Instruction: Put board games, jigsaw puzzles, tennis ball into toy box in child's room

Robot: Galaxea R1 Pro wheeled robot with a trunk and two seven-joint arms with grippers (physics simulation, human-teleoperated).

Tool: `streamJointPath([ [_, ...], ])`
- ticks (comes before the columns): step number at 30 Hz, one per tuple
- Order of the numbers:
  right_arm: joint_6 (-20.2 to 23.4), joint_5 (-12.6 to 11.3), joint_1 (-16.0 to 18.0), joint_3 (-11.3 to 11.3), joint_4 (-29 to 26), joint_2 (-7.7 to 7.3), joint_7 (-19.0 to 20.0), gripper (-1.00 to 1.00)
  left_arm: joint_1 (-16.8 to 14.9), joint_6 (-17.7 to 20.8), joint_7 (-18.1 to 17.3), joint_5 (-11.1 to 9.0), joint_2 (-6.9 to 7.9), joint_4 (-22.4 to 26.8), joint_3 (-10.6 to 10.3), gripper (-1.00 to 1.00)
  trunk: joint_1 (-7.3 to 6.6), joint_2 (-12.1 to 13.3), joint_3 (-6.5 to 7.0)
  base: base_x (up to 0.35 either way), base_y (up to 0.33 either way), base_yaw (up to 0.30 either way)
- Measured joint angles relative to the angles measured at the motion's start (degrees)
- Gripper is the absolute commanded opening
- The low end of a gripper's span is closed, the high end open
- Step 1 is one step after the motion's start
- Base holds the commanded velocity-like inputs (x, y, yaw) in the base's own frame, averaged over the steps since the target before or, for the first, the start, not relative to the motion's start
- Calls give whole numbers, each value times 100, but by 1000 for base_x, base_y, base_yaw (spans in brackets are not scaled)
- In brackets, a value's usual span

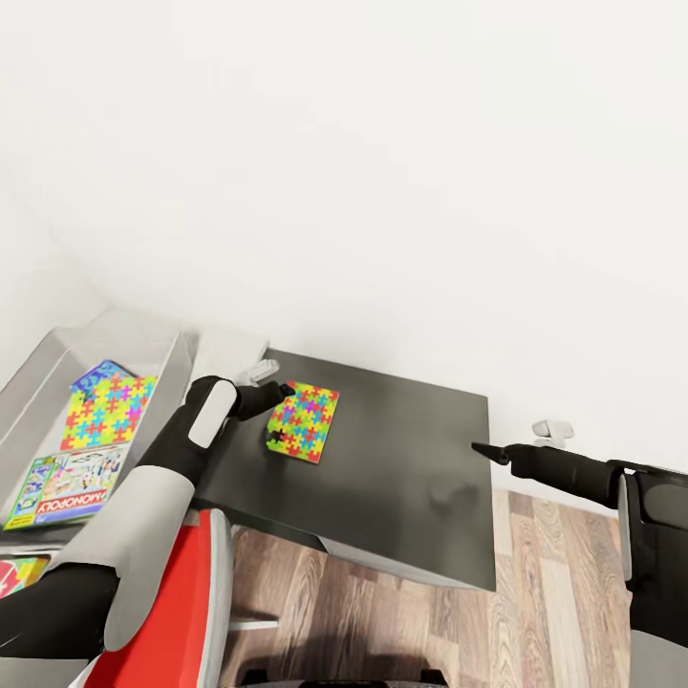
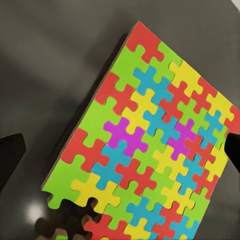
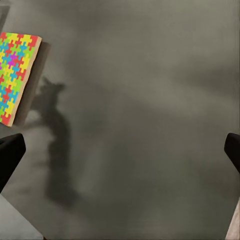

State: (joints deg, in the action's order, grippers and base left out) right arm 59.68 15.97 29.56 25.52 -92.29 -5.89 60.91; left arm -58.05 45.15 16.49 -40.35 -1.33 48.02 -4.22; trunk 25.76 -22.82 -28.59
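In the head view, a dark table top is seen from above in the lower middle of the frame, with a white wall filling the upper half and wood-plank floor at the lower right. One jigsaw puzzle lies flat near the table's upper left corner. The left gripper is seen just at the puzzle's upper left edge; whether it touches the panel cannot be told from this view. At the left edge of the frame a light-grey toy box is seen, and inside it a second jigsaw puzzle lies over a blue item, with a Monopoly board game below it. Two puzzles are counted in all, one on the table and one in the box. The right gripper is seen at the right of the frame, above the table's right edge, well apart from the puzzle.

The left wrist view brings the table puzzle close: its interlocking coloured pieces are shown, with dark fingers at the two sides of the frame, spread wide and holding nothing.

In the right wrist view, the same puzzle appears at the upper left, showing its pale side edge, and the arm's shadow is cast on the table. The right fingers are also spread apart and empty.
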Motion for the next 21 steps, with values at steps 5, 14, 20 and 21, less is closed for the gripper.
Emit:
streamJointPath([
  [5,0,0,0,0,-2,0,-1,100,-1,0,0,0,0,0,-1,100,0,0,-45,0,0,0],
  [14,0,0,0,5,-2,4,-5,100,-1,0,0,0,0,0,-7,100,0,0,-86,0,0,0],
  [20,0,0,0,12,1,2,-1,100,-1,0,0,0,0,0,-8,100,0,-1,-93,0,0,0],
  [21,0,0,0,13,1,1,-1,100,0,0,0,0,0,0,-8,100,0,-1,-94,0,0,0],
])
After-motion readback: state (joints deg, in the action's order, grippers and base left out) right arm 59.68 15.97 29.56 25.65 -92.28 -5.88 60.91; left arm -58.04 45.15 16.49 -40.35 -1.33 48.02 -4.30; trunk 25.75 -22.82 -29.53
